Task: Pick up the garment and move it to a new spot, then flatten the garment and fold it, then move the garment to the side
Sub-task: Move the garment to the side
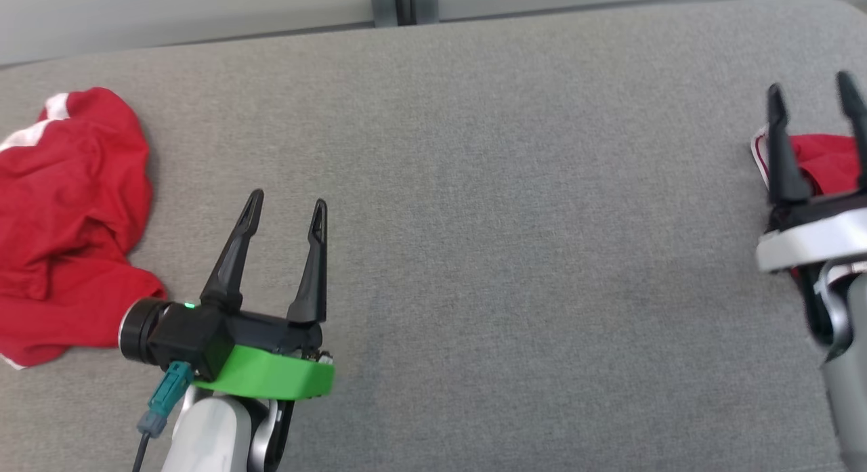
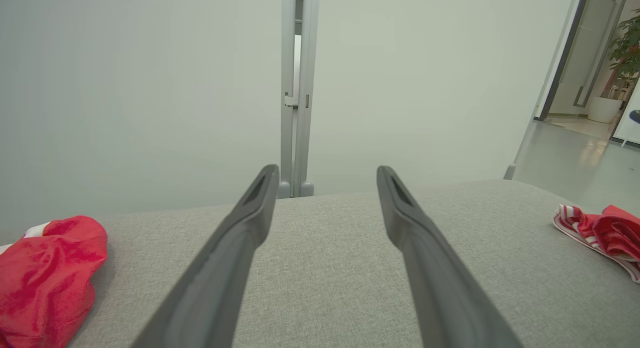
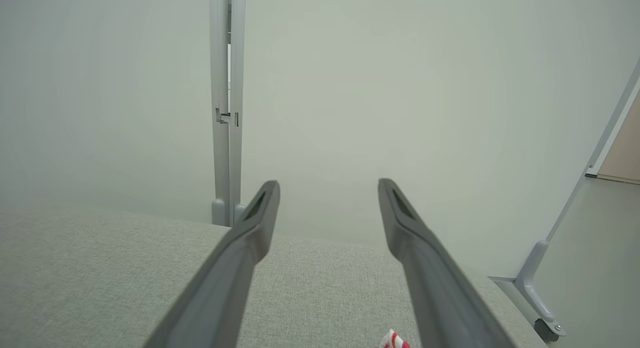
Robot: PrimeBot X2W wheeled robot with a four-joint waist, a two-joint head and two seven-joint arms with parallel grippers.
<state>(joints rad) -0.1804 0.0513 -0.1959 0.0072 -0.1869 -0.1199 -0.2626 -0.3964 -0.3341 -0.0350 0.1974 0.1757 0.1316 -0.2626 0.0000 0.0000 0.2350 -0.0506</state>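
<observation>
Both sets of jaws stand spread and empty. The crumpled red garment [image 1: 68, 215] lies at the tabletop's [image 1: 474, 221] left edge, to the left of the left gripper [image 1: 288, 200] and close beside its wrist, so that arm is plainly the nearer. The heap runs near-to-far, white-trimmed end farthest; no clear front shows. A smaller striped red bundle [image 1: 823, 157] sits at the right edge beneath the right gripper [image 1: 809, 82], seemingly set aside.

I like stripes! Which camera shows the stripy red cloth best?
Left wrist view: the stripy cloth lies uncovered. The head view has the right fingers hiding part; the right wrist view catches a scrap.
</observation>
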